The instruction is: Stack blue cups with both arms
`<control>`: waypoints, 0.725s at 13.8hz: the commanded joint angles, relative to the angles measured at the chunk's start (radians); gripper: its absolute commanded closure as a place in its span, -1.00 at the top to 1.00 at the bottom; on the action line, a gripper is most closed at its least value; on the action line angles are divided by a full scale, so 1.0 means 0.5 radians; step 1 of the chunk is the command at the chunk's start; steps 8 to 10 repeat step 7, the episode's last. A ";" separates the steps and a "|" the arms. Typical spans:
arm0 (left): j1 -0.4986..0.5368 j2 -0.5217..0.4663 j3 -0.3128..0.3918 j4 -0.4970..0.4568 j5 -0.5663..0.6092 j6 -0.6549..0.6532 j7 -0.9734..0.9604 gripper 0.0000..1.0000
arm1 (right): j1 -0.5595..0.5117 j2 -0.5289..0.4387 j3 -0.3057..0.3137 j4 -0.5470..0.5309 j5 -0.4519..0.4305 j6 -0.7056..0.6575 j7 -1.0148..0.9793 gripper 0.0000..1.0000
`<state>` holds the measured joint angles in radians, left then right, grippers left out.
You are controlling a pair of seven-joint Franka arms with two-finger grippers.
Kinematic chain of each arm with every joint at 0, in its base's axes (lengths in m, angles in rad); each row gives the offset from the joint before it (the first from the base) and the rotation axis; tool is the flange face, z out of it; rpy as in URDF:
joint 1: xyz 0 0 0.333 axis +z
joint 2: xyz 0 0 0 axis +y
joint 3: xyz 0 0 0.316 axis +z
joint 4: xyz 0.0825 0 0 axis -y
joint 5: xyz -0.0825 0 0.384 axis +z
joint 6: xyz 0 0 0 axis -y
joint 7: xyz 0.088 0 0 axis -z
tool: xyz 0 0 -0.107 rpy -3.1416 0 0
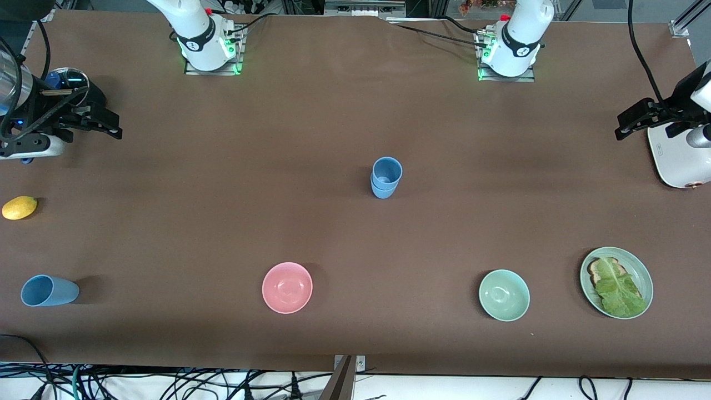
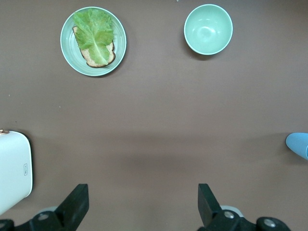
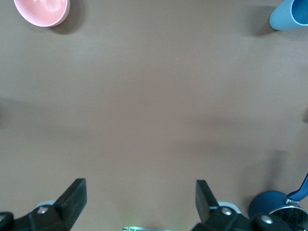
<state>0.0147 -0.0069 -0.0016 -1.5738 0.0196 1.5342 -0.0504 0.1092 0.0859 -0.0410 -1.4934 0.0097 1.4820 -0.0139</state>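
Note:
Two blue cups (image 1: 386, 176) stand nested in one stack at the middle of the table; an edge of the stack shows in the left wrist view (image 2: 299, 145). A third blue cup (image 1: 49, 290) lies on its side at the right arm's end, nearer the front camera, and shows in the right wrist view (image 3: 291, 14). My right gripper (image 1: 109, 125) (image 3: 140, 199) is open and empty over the table beside the saucepan. My left gripper (image 1: 623, 125) (image 2: 143, 202) is open and empty over the table beside the toaster. Both are well apart from the cups.
A pink bowl (image 1: 287, 287) and a mint-green bowl (image 1: 504, 295) sit nearer the front camera. A green plate with toast and lettuce (image 1: 644, 278) is beside the mint bowl. A white toaster (image 1: 680, 161), a dark-blue saucepan (image 1: 66, 80) and a lemon (image 1: 19, 207) lie at the table's ends.

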 commanded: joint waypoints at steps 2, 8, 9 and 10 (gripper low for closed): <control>-0.002 0.011 -0.006 0.037 0.065 -0.007 0.021 1.00 | -0.013 -0.015 0.005 0.011 0.036 -0.034 -0.018 1.00; -0.002 0.011 -0.006 0.037 0.065 -0.007 0.024 1.00 | -0.013 -0.024 0.002 0.014 0.033 -0.037 -0.040 1.00; -0.002 0.011 -0.006 0.037 0.065 -0.007 0.024 1.00 | -0.013 -0.024 0.002 0.014 0.033 -0.037 -0.040 1.00; -0.002 0.011 -0.006 0.037 0.065 -0.007 0.024 1.00 | -0.013 -0.024 0.002 0.014 0.033 -0.037 -0.040 1.00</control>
